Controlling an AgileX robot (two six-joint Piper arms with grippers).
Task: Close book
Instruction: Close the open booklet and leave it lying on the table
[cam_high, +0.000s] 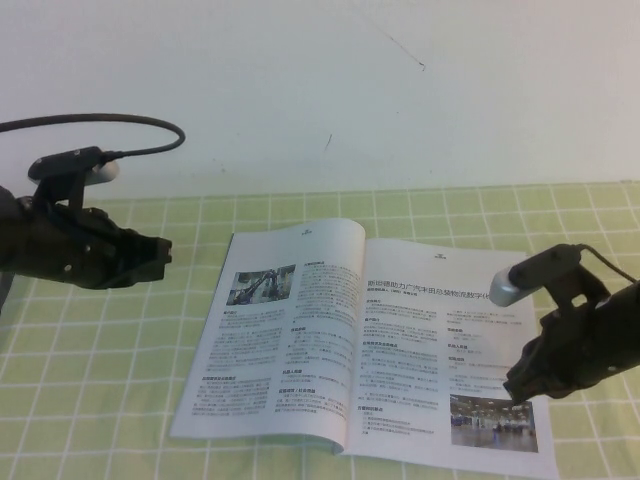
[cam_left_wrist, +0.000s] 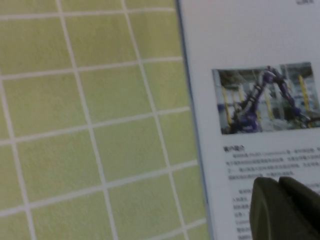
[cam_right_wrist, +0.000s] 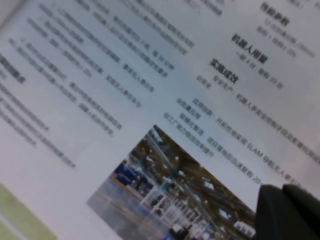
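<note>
An open magazine-like book (cam_high: 350, 340) lies flat on the green checked cloth, both printed pages facing up. My left gripper (cam_high: 163, 252) hovers just off the book's left edge, fingers pressed together and empty. In the left wrist view its fingertips (cam_left_wrist: 279, 181) show against the left page (cam_left_wrist: 260, 60) below a photo of a robot arm. My right gripper (cam_high: 517, 388) is shut and hangs over the right page's outer edge, close above the printed photo. The right wrist view has its fingertips (cam_right_wrist: 282, 189) next to that photo (cam_right_wrist: 170, 185).
Green checked tablecloth (cam_high: 120, 340) covers the table around the book. A white wall (cam_high: 320, 90) stands behind. A black cable (cam_high: 130, 120) loops above the left arm.
</note>
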